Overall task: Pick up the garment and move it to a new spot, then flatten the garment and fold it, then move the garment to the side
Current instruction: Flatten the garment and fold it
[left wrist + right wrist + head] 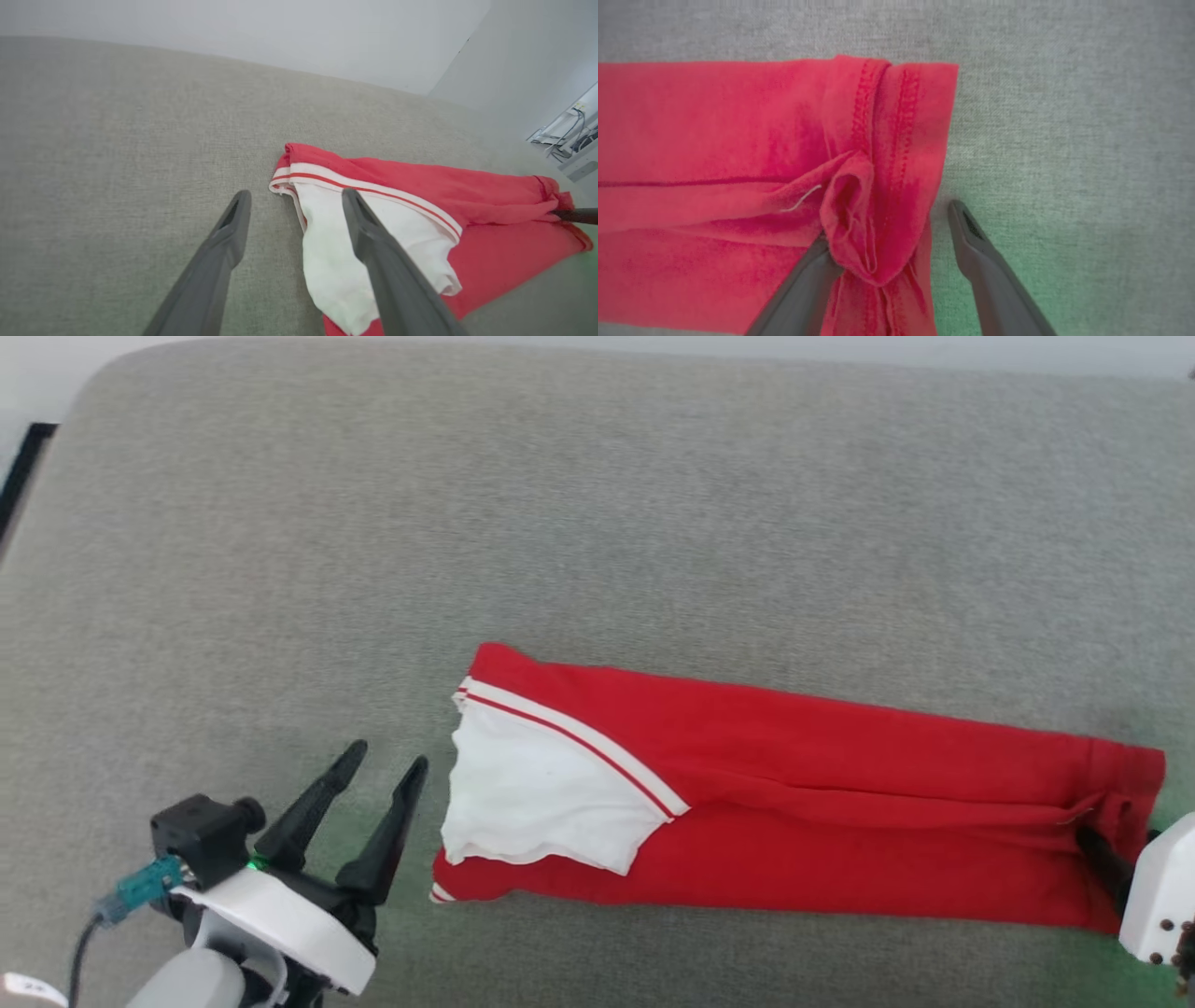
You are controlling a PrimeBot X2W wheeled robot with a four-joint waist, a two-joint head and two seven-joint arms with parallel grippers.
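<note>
Grey padded surface, the garment across its near right as a long folded strip (white sleeve on top). Left gripper gapes beside the sleeve end, right gripper gapes astride the hem. Mid-fold, I'd say; next it needs a grip on an end.

- The garment lies flat on the pad, from the middle of the head view to its lower right.
- Its sleeve lies on top at the left end.
- My left gripper sits at the lower left, just beside that end, not touching.
- My right gripper is at the right end: one finger under a fold, one beside the hem.
</note>
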